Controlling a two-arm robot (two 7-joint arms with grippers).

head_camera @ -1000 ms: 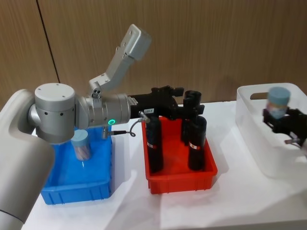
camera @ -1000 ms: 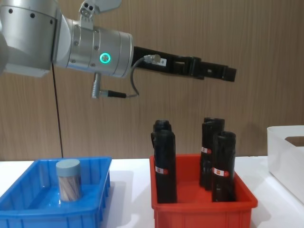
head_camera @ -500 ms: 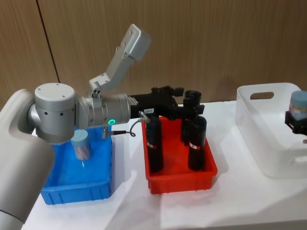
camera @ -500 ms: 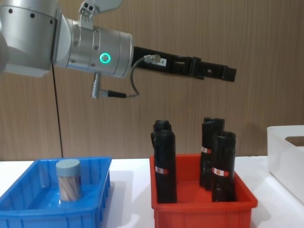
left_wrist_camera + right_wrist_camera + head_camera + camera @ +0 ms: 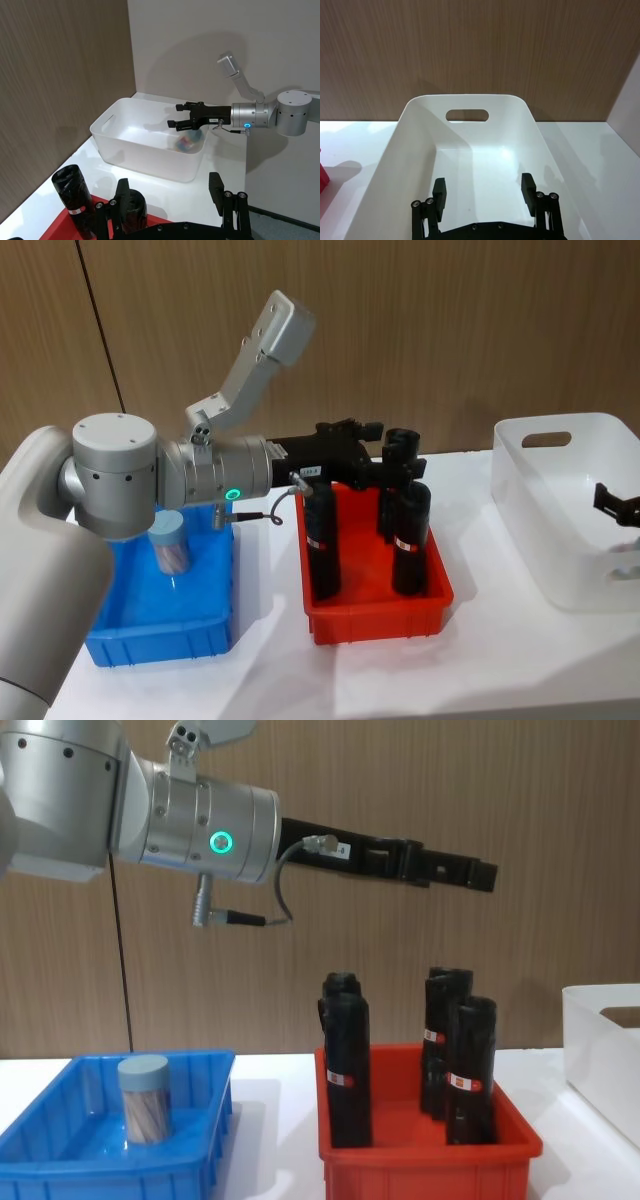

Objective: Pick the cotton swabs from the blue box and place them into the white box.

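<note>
Right gripper [image 5: 175,115] hangs over the white, slightly translucent rectangular plastic box [image 5: 545,540] at the right edge of the white desk [image 5: 480,670]. Its claw is spread wide with nothing in it. Directly under it, down inside the white box, there's a small clear plastic cotton swab jar [image 5: 186,143]. It's blurry, so I can't tell if it's upright or on its side.

What's different: half a second ago that jar, pale blue-grey lid up, was pinched in the right gripper's fingers above the box rim. Now the fingers have let go and the jar is down in the box.

The other cotton swab jar [image 5: 170,543] stands upright in the bright blue shallow rectangular plastic bin [image 5: 160,645] at the front-left corner of the desk. It sits toward the bin's back wall. It has a clear cylinder wall with pale sticks showing through, topped by a round pale blue-grey lid. It hasn't moved.

Left gripper [image 5: 480,875] is stretched out above the red shallow plastic bin [image 5: 380,618] in the middle of the desk, over the tall black wrapped rolls [image 5: 322,540]. Its fingers are apart and it's holding nothing. Same spot as before.
</note>
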